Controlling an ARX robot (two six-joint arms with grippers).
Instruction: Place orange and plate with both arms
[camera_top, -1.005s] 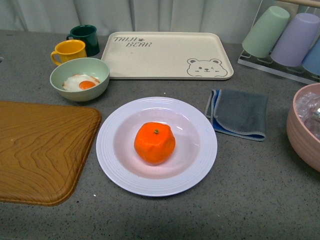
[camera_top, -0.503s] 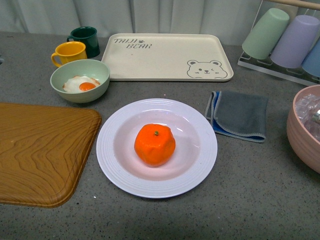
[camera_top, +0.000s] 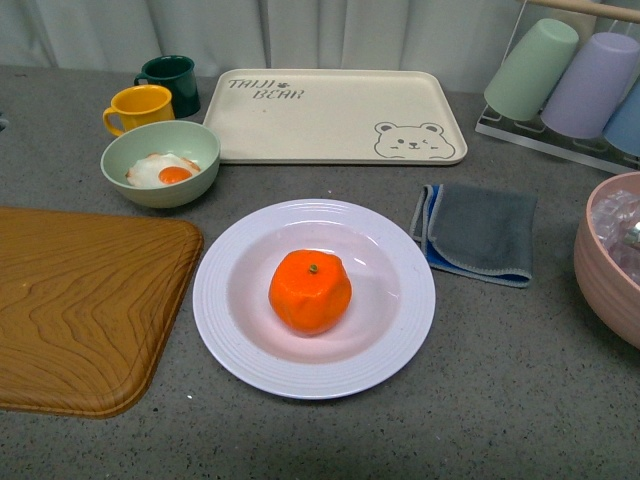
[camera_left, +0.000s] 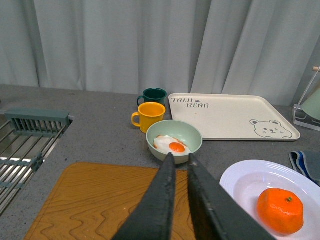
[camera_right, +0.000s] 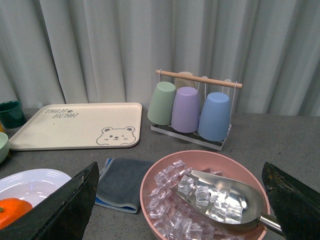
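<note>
Orange (camera_top: 310, 291) sits centred in the plate (camera_top: 225, 330). The plate lies flat on the bench (camera_top: 480, 400), between the wooden tray (camera_top: 80, 300) and the grey cloth (camera_top: 480, 230). Left tool (camera_left: 180, 157) is pinched shut and empty, near the tray. Right tool (camera_right: 179, 167) is spread wide and empty, near the ice bowl (camera_top: 600, 270). Placement looks done (judgement only). For any further plate move: grip the rim, keep it level and go slowly, or the orange rolls.

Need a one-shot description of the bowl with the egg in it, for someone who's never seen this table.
Start at the cream bear tray at the back of the counter. Just off its front-left corner, in front of the yellow mug, sits the pale green bowl. It alone holds a fried egg; the pink bowl on the far right holds ice.
</note>
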